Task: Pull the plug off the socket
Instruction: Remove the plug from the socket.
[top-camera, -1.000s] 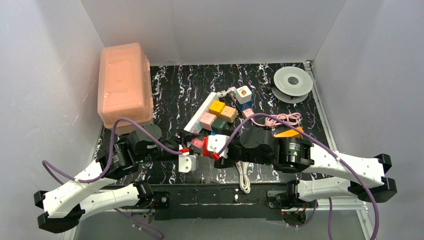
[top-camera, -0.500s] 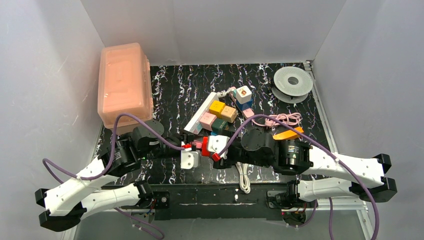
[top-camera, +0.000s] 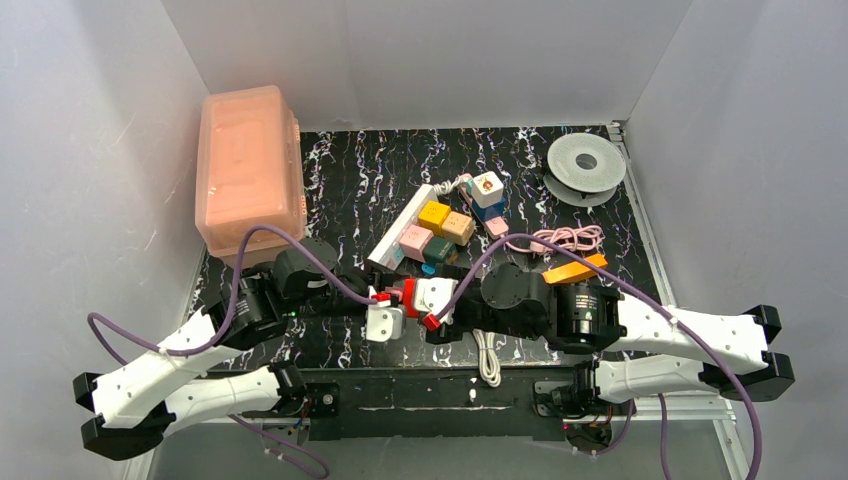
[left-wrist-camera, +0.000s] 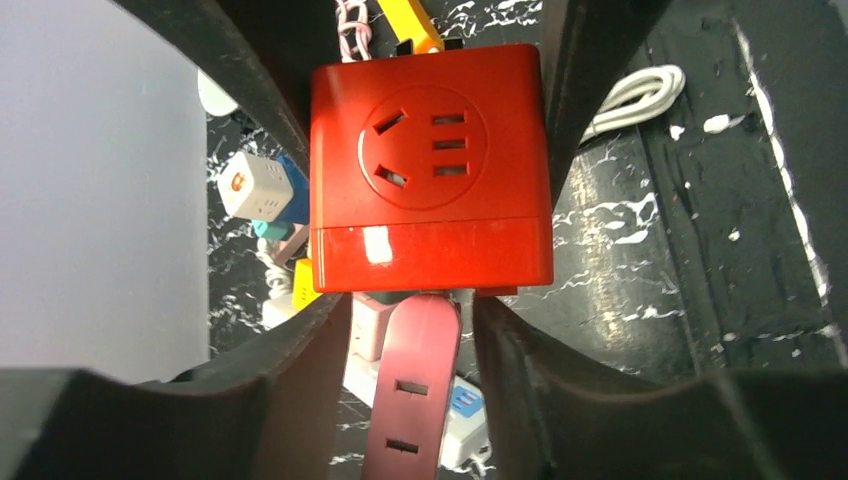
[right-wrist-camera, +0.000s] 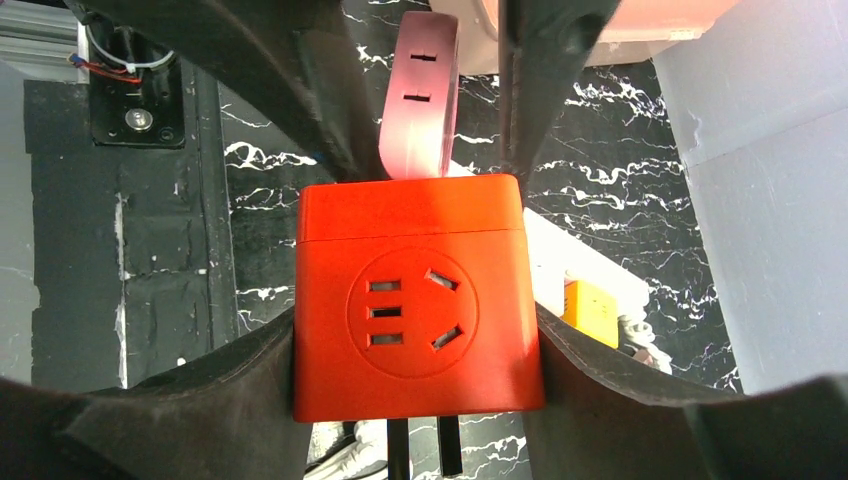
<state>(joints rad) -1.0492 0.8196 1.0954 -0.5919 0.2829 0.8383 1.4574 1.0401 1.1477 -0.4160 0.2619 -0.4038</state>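
Two tools are facing nose to nose at the near middle of the surface (top-camera: 350, 180). The right tool (right-wrist-camera: 418, 330) is clamping the red cube (left-wrist-camera: 430, 170), likely the plug. The left tool (left-wrist-camera: 412, 360) is straddling the pink bar (right-wrist-camera: 420, 100) on the cube's left-arm side, and I cannot tell if it is gripping. The socket (top-camera: 398, 228) is lying just beyond both, its long axis running near-left to far-right and its near end closest to the left tool, with blocks crowding one side.
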